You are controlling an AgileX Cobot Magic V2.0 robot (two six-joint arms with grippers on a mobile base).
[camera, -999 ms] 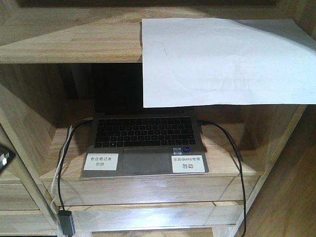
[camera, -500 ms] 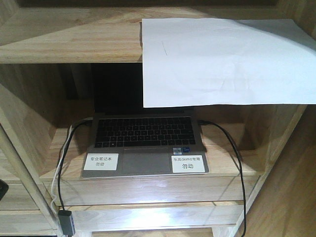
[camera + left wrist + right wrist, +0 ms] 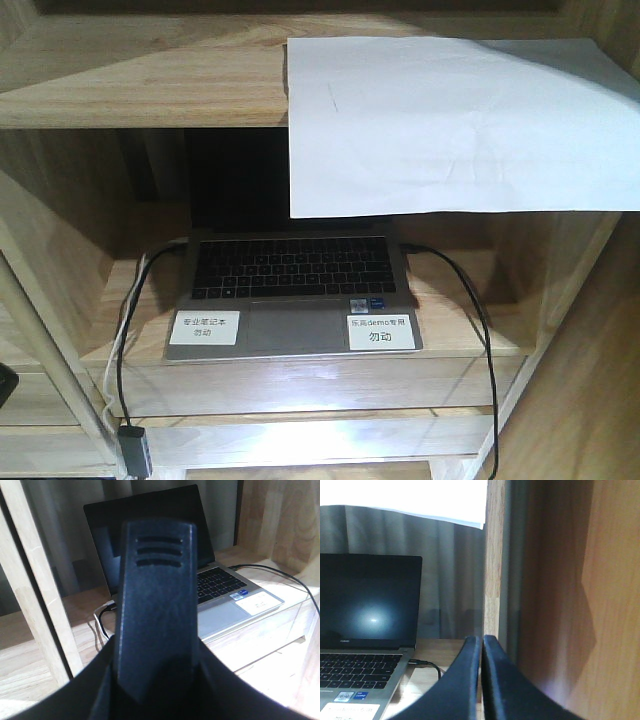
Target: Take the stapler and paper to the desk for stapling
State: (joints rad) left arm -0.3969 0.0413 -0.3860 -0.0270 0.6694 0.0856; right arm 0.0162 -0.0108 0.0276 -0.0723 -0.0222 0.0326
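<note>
One paper sheet drapes off the upper shelf, upper right of frame, hiding the laptop screen's top, w/ right edge cut off. Right tool clenched, empty. Left tool: near finger blocks the other, can't tell.

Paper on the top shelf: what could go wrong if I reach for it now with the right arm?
1. The paper hangs far over the shelf edge; a nudge could slide it down onto the laptop.
2. The right gripper is shut and sits well back from the wooden upright; it may clip the wood when it reaches forward.
3. The stapler shows in no view, so it will probably need searching for.
</note>
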